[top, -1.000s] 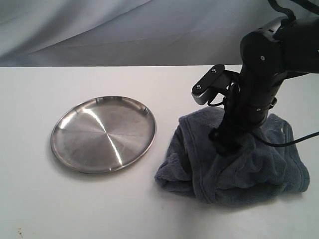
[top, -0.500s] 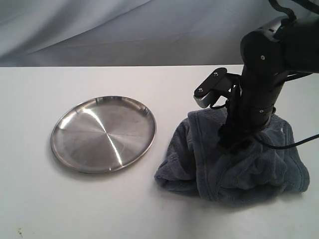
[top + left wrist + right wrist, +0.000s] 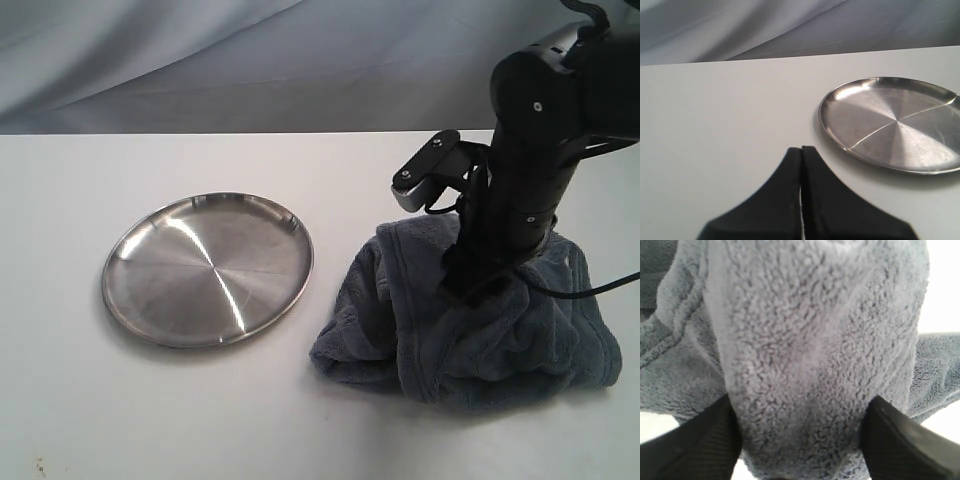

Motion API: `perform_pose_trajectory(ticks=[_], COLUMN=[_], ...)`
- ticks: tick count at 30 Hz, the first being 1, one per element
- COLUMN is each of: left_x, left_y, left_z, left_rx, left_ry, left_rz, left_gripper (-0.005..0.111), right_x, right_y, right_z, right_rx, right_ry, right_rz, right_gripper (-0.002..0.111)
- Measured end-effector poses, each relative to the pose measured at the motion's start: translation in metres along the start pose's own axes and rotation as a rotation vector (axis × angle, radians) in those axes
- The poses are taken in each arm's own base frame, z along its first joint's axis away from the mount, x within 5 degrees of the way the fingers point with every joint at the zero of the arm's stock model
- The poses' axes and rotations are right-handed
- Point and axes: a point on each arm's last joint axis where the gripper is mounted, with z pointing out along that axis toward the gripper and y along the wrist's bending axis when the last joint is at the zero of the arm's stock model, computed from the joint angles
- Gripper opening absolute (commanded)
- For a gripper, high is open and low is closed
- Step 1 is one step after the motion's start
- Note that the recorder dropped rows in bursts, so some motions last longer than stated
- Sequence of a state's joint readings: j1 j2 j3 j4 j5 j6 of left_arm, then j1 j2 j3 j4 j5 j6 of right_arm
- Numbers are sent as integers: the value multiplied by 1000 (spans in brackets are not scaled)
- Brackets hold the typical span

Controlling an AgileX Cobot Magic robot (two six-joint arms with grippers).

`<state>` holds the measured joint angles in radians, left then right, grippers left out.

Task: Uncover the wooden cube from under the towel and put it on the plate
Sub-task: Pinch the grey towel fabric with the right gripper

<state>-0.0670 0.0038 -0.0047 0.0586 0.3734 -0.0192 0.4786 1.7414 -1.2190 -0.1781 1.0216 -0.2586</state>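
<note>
The fluffy grey-blue towel [image 3: 450, 335] lies bunched on the white table right of the plate [image 3: 208, 268]. My right gripper [image 3: 470, 285] comes down on its top and is shut on a thick fold of the towel [image 3: 805, 340], with one finger on each side of the bulge [image 3: 801, 402]. The wooden cube is hidden. The silver plate [image 3: 892, 122] is bare. My left gripper [image 3: 801, 149] is shut on nothing, low over the table a little way from the plate's rim. It does not show in the exterior view.
White tabletop [image 3: 150, 410] spreads around the plate and in front of the towel. A grey cloth backdrop [image 3: 250, 60] hangs behind the table's far edge. A black cable [image 3: 600, 285] trails from the right arm over the towel.
My right gripper has closed on the towel fold. The plate has not moved.
</note>
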Motion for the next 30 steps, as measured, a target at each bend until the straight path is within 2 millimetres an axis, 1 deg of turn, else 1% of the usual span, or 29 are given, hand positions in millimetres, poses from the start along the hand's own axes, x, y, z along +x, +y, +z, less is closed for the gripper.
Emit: perform_pose_trajectory(ticks=[2, 4, 5, 7, 12, 14, 15, 21, 26, 30], left_x=[0, 0, 0, 0, 0, 0, 0, 0, 0, 0], left_y=[0, 0, 0, 0, 0, 0, 0, 0, 0, 0], left_z=[0, 0, 0, 0, 0, 0, 0, 0, 0, 0], left_rx=[0, 0, 0, 0, 0, 0, 0, 0, 0, 0], left_ry=[0, 0, 0, 0, 0, 0, 0, 0, 0, 0], left_rz=[0, 0, 0, 0, 0, 0, 0, 0, 0, 0], left_gripper=[0, 0, 0, 0, 0, 0, 0, 0, 0, 0], right_x=[0, 0, -1, -1, -1, 0, 0, 1, 4, 6], right_y=[0, 1, 0, 0, 1, 1, 1, 3, 5, 5], right_z=[0, 0, 0, -1, -2, -4, -4, -12, -29, -38], right_rx=[-4, -6, -5, -4, -7, -7, -6, -26, -49, -41], right_ry=[-1, -4, -6, -11, -14, -22, -23, -54, -117, -145], right_rz=[2, 4, 4, 4, 8, 10, 10, 12, 21, 21], right_gripper=[63, 62, 59, 49, 13, 2, 0, 0, 0, 0])
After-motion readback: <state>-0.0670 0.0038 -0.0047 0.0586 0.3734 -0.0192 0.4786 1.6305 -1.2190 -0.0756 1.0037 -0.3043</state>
